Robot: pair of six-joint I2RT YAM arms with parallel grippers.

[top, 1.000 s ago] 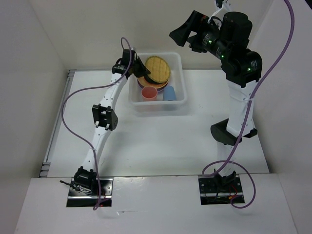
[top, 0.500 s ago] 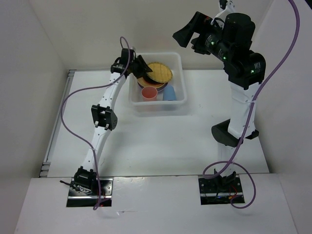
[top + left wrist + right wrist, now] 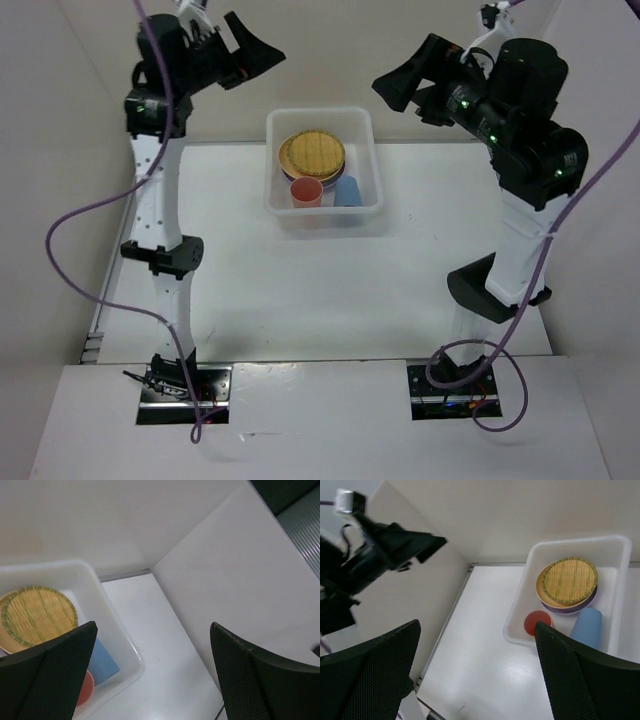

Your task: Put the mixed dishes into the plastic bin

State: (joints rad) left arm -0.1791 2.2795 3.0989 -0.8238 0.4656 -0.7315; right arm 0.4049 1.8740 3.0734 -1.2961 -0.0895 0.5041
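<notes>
1. Across the middle of the top view, white table (image 3: 330, 290): same as a second ago. Bare ground at centre and in the lower half, closed in by left wall (image 3: 50, 200), back wall (image 3: 320, 50) and right wall (image 3: 610, 350), with a metal rail (image 3: 100, 300) along the left edge.
2. At right, right arm (image 3: 520, 200): reared up much as before, only shifted a little toward the right edge.
3. At left, left arm (image 3: 160, 180): no longer stretched over the bin's left rim as a second ago. Now stands upright in the upper left corner, close to the left wall.
4. At upper centre, near the back wall, plastic bin (image 3: 325, 212): unmoved, with open table on its left, right and near sides.
5. In the upper left, left gripper (image 3: 255, 45): pinching the woven plate a second ago, now spread wide and empty, high above and left of the bin.
6. In the upper right, right gripper (image 3: 405, 80): spread wide as before, empty.
7. In the bin's far half, woven plate (image 3: 312, 152): tilted in the claw before, now lying flat atop the stack, with tan plate (image 3: 540, 587) and lavender plate (image 3: 570, 611) showing under its edge.
8. In the bin's near half, pink-red cup (image 3: 306, 191), mouth up, just left of blue cup (image 3: 348, 190); both where they were.
</notes>
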